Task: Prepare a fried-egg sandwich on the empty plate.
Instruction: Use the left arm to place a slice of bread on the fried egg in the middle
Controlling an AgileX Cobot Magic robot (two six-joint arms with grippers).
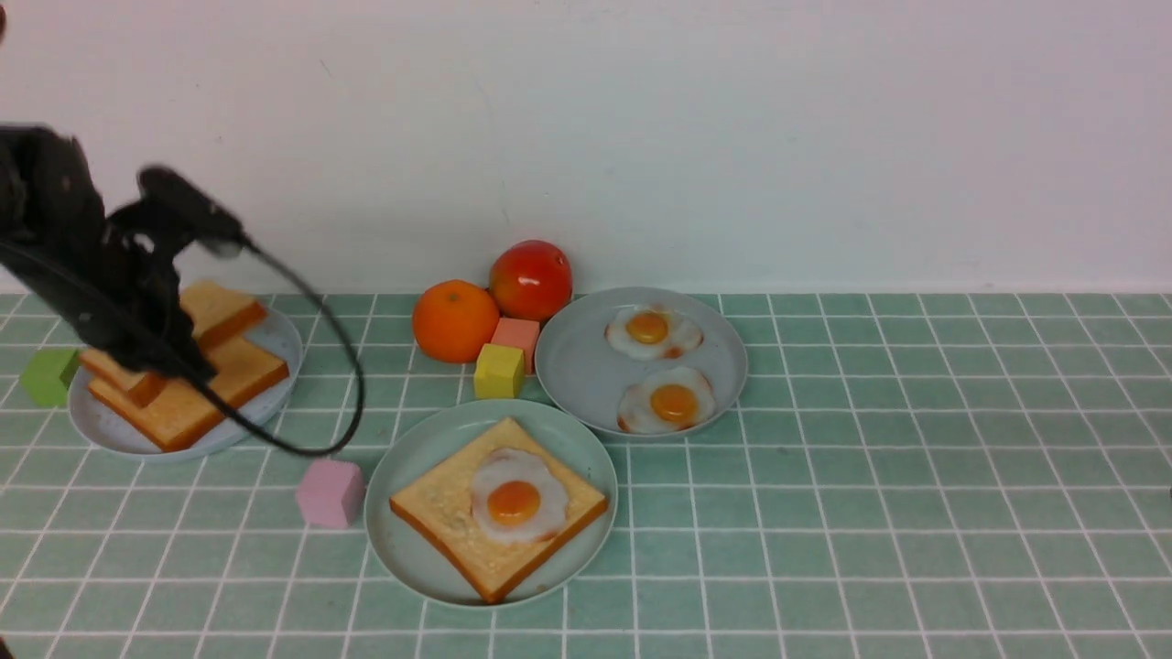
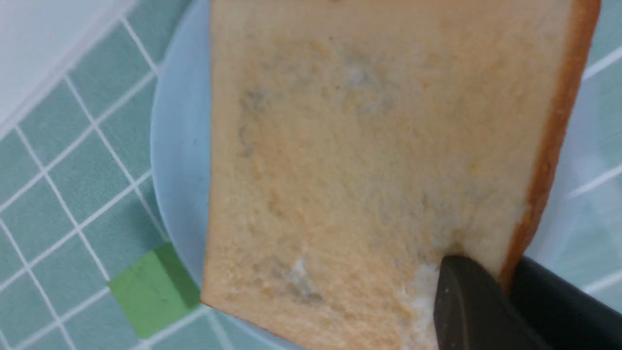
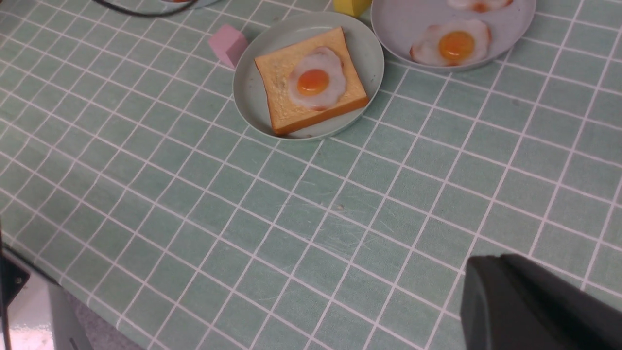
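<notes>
Green tiled surface (image 1: 916,476) fills the lower part of the frame. At lower centre, the mint-green plate (image 1: 412,558) carries 1 toast slice (image 1: 439,513) topped with a fried egg (image 1: 515,499). At left, over the pale blue plate (image 1: 110,430), the left fingers (image 2: 466,301) pinch a corner of a second toast slice (image 2: 364,160). The right fingers (image 3: 525,306) are nearly pressed together.

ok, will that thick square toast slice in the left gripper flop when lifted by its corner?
Probably not: the thick square toast slice looks flat past the left gripper, so fairly stiff. Held at one crust corner, it may pivot. Surface looks spongy, so likely light.
</notes>
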